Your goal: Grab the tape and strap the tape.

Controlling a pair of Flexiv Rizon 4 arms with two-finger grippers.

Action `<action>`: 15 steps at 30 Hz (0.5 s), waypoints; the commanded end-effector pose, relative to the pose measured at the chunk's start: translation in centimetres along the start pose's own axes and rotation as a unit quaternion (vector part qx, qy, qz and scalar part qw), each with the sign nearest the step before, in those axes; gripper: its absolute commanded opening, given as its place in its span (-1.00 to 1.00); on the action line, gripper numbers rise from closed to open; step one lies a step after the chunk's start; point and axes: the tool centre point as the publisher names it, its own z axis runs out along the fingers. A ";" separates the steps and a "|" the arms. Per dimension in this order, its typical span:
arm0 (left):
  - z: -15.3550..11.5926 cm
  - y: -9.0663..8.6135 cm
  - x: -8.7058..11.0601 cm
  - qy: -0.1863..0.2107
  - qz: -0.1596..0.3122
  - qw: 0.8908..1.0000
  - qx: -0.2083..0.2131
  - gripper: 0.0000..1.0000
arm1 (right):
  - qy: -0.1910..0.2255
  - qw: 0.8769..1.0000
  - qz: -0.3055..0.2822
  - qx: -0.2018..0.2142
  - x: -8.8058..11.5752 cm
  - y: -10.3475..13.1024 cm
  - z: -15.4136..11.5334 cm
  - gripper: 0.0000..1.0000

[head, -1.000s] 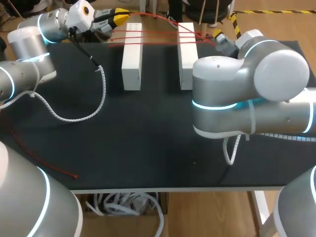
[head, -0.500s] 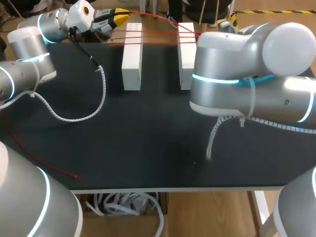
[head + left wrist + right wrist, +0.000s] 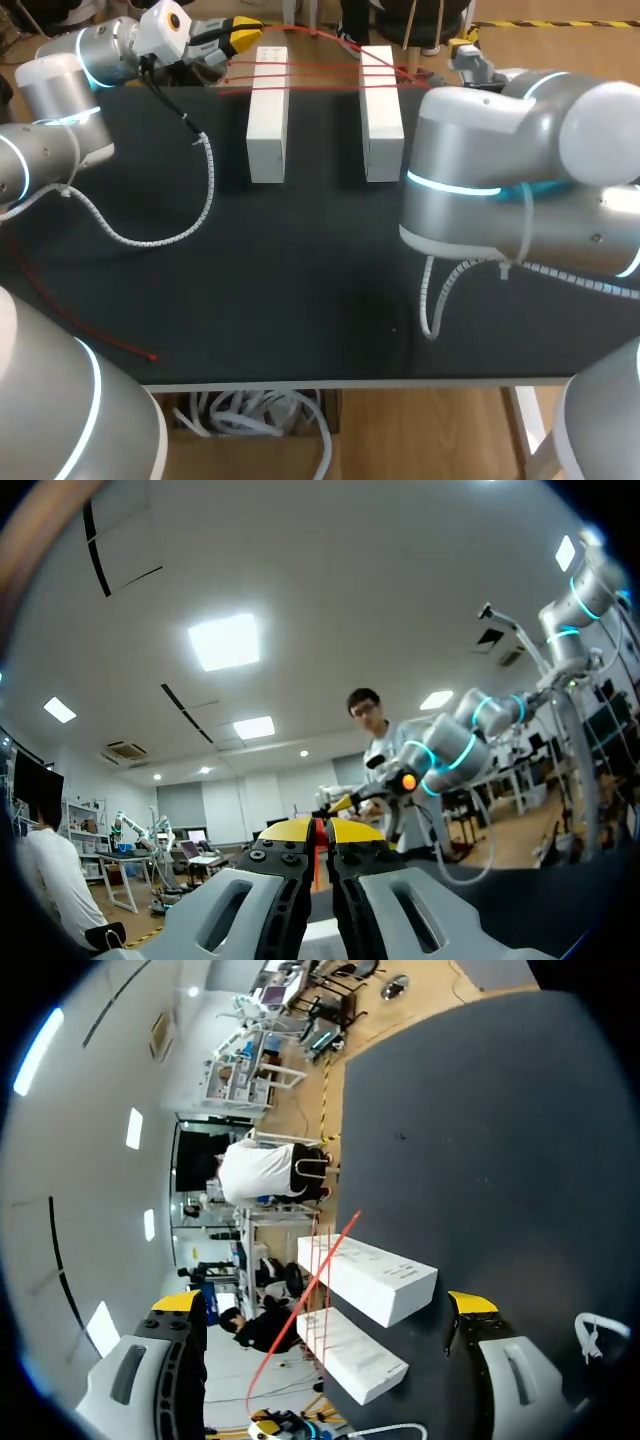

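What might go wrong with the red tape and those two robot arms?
1. The left gripper is shut on the tape, which is strung across two white blocks. A hard tug might tip or drag them.
2. The right arm sits close beside one block and might bump it.
3. The right gripper is open, so only one end is held and the tape might go slack.

A black-topped table (image 3: 300, 300)
Its matte dark top fills the head view; a pale front edge runs across at six o'clock.
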 end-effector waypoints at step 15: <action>0.2 -0.2 0.2 -0.004 0.001 1.000 -0.003 -1.00 | 0.062 0.992 0.095 -0.052 -0.9 -3.3 0.3 1.00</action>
